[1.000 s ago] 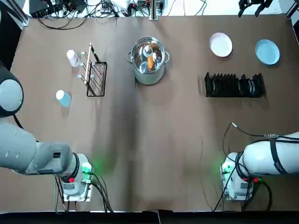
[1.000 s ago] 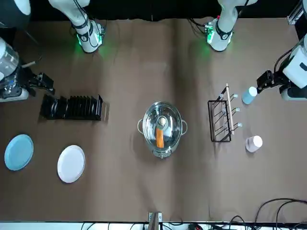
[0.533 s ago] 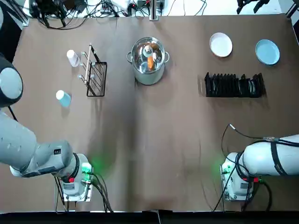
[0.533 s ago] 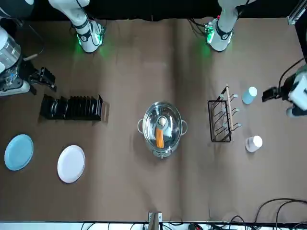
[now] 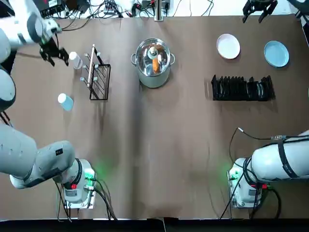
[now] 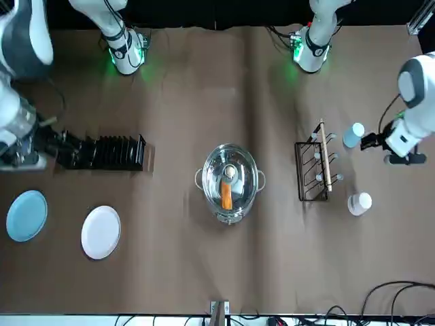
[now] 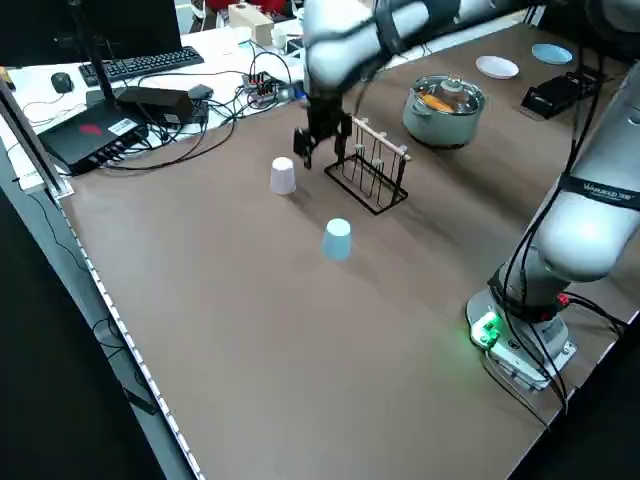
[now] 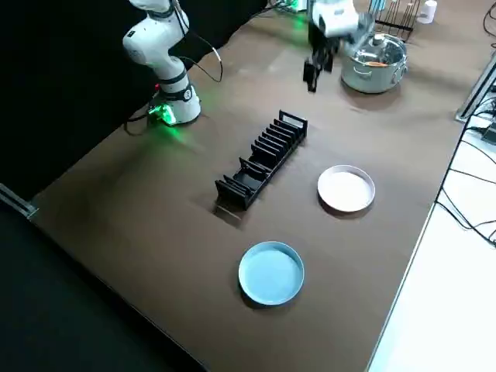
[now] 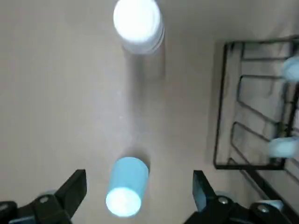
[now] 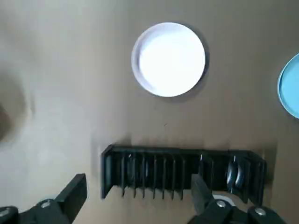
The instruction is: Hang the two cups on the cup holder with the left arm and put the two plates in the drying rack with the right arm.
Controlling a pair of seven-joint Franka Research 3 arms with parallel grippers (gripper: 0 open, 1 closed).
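Brown tabletop [image 5: 169,145] carries everything exactly where it lay a second ago; only the arms have moved. The white and grey left arm [image 5: 26,26], whose jaws were off the upper left of the top view, has swung in over the cups. In that view the jaws now show at the upper left, just beside the small pale pinkish-white cylindrical cup [image 9: 138,22].

The white and grey right arm [image 6: 24,47] has shifted at the left of the front view, towards the end of the long low black slotted drying rack [image 10: 182,179].

I judge both arms are still approaching, with no cup hung and no plate racked.

The left jaws are spread wide and hold nothing. In the left wrist view the small light blue cylindrical cup [image 9: 126,184] stands upright between the two fingers and well below them. The pinkish cup stands farther off, and the black wire cup holder with its pale pegged post [image 5: 99,77] is beside both.

The right jaws are likewise wide and empty. The rack lies beneath them, the small round white plate [image 10: 168,58] beyond it and the light blue round plate [image 10: 290,86] off to one side.
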